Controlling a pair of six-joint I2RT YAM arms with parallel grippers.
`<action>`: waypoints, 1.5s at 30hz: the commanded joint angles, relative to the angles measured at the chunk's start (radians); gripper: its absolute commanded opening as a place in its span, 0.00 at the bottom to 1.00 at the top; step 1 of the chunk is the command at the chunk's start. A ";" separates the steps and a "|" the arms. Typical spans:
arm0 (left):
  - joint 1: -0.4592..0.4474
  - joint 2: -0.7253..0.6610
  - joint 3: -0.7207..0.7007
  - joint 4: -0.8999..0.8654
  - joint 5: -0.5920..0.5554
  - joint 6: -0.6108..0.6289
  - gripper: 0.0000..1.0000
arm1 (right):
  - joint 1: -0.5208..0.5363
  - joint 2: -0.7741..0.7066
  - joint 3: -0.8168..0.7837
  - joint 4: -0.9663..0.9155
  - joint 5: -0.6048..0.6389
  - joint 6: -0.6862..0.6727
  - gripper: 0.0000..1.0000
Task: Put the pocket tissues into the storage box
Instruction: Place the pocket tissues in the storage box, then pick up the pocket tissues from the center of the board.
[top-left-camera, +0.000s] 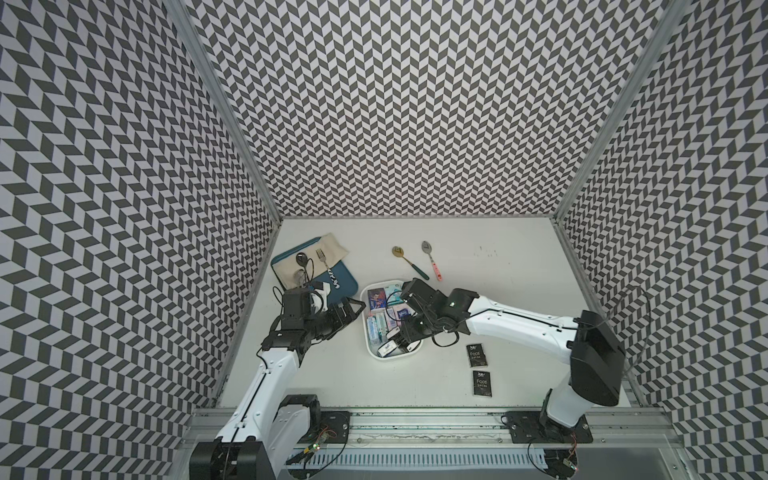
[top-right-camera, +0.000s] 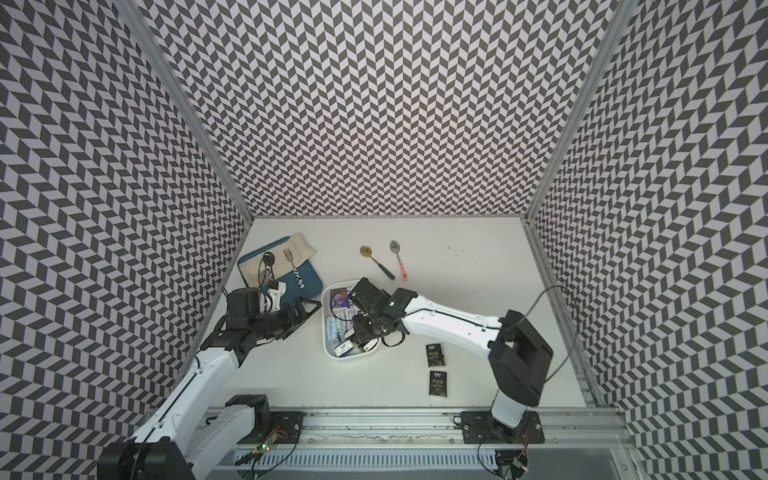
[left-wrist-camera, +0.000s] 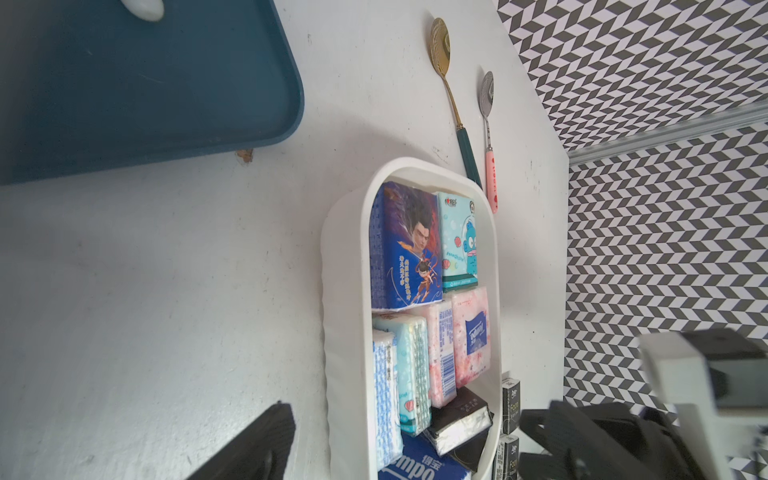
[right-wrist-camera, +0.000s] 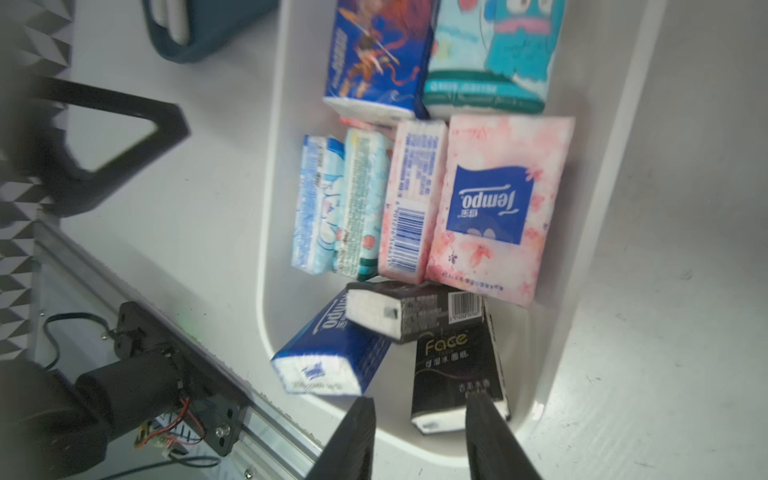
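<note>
The white storage box (top-left-camera: 365, 324) stands mid-table and holds several pocket tissues: blue, teal, pale green, white-pink and black packets (right-wrist-camera: 482, 199). My right gripper (right-wrist-camera: 420, 399) hovers over the box's near end, jaws open. A black "Face" packet (right-wrist-camera: 455, 374) lies on the box floor beside one finger, and nothing is pinched between the fingers. Two more black "Face" packets (top-left-camera: 476, 355) (top-left-camera: 482, 383) lie on the table right of the box. My left gripper (top-left-camera: 352, 313) waits open and empty just left of the box.
A teal-blue tray (top-left-camera: 343, 284) with a beige cloth (top-left-camera: 332, 247), a fork and spoons sits at the back left, close behind the left gripper. A gold spoon (top-left-camera: 405, 259) and a pink-handled spoon (top-left-camera: 432, 262) lie behind the box. The metal rail (top-left-camera: 415, 419) runs along the front.
</note>
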 joint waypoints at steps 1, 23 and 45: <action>0.004 -0.001 0.048 0.006 0.006 0.007 1.00 | -0.015 -0.071 0.003 -0.079 0.059 0.000 0.54; 0.004 0.008 0.035 0.004 0.024 0.013 1.00 | -0.361 -0.351 -0.549 -0.076 0.051 -0.049 0.85; 0.004 0.010 0.070 -0.020 0.016 0.015 1.00 | -0.366 -0.281 -0.682 0.116 -0.062 0.004 0.54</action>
